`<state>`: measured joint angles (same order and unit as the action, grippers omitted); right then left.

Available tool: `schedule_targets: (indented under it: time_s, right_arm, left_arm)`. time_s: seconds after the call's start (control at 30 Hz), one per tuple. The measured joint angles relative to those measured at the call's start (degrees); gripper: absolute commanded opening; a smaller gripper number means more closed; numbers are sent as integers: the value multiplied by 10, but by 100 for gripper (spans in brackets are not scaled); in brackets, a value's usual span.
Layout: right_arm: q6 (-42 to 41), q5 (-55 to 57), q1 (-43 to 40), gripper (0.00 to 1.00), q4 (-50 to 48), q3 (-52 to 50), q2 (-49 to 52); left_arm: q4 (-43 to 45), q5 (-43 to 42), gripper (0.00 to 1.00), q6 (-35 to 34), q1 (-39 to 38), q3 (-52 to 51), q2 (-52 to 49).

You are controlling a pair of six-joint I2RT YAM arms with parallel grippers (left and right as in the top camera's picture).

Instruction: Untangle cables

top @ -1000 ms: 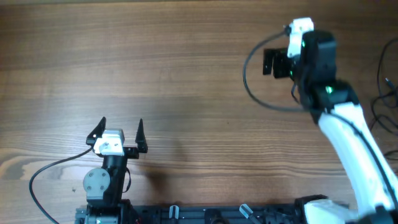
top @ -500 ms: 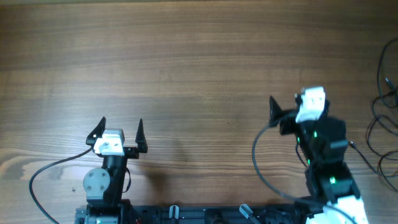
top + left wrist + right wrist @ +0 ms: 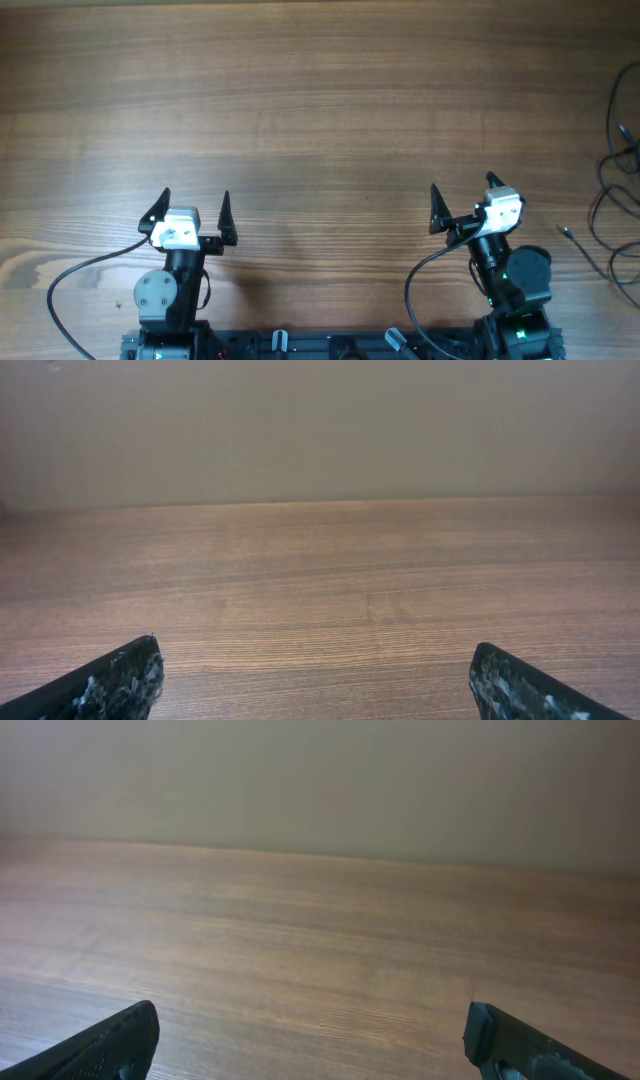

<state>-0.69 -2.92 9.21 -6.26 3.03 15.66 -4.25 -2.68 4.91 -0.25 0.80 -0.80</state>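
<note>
Both arms sit folded low, left tool (image 3: 195,200) and right tool (image 3: 463,192) spread wide, empty

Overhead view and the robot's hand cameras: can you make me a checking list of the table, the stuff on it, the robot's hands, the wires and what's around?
Surface: brown wooden table.
Job's things: thin black cables in loose loops at the far right edge, partly cut off by the picture; neither gripper touches them.
Clutter: nothing seen.
Grippers: left gripper open, holding nothing; right gripper open, holding nothing; both near the front edge.
Cables: a thicker black arm cable curls beside the left arm's base, and another beside the right.
Surroundings: plain beige wall beyond the table.
</note>
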Motion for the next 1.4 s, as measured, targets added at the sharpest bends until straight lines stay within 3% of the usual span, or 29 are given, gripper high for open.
schedule_targets:
  time_s: [0.4,0.83,1.4]
  right_arm:
    - [13,-46,-73,100,7,0,-78]
    - [40,-61,-73,100,30,-26,-142]
    - [62,-76,-93,100,54,-26,-144]
  left_arm:
    - [0,0,100,0,0,0,0]
    - [0,0,100,0,0,0,0]
    - [0,0,100,0,0,0,0]
